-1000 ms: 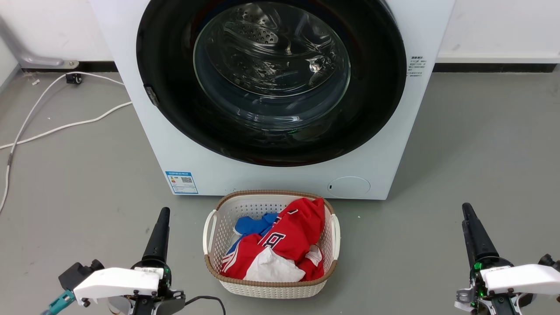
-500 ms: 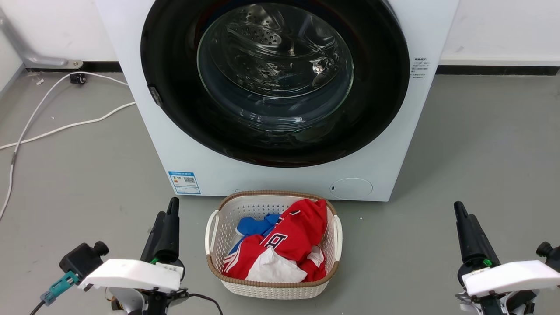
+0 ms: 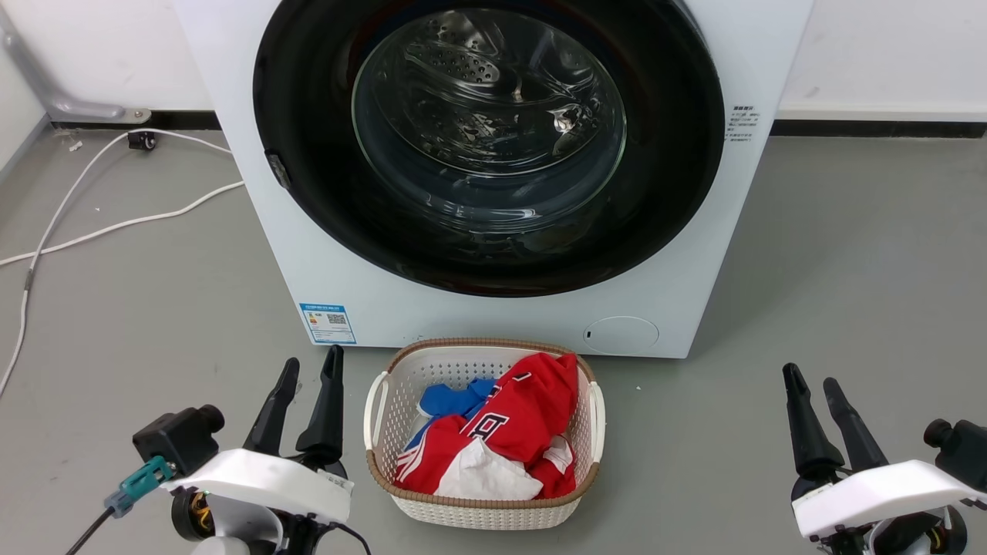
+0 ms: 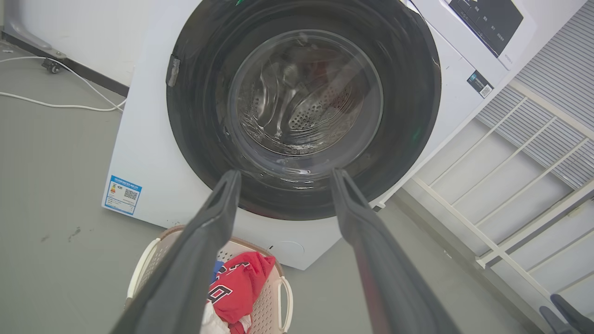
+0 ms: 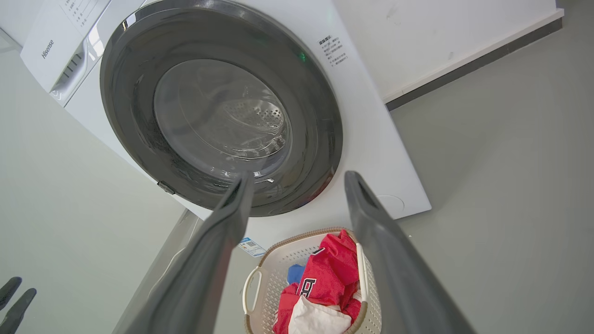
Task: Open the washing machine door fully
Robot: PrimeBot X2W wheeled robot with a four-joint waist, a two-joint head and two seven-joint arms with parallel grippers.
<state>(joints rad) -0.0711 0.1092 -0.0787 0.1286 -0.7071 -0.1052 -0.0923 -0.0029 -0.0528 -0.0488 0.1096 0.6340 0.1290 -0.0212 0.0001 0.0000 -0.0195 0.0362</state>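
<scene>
Glossy round washing machine door, bulging glass

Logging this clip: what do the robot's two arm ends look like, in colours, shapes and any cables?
The left gripper and right gripper each have two long, dark, tapering fingers rising from a smooth white wrist shell. Beside the left shell sits a black cylindrical module with a teal connector and a dark cable. The right wrist has a similar black knob.
</scene>
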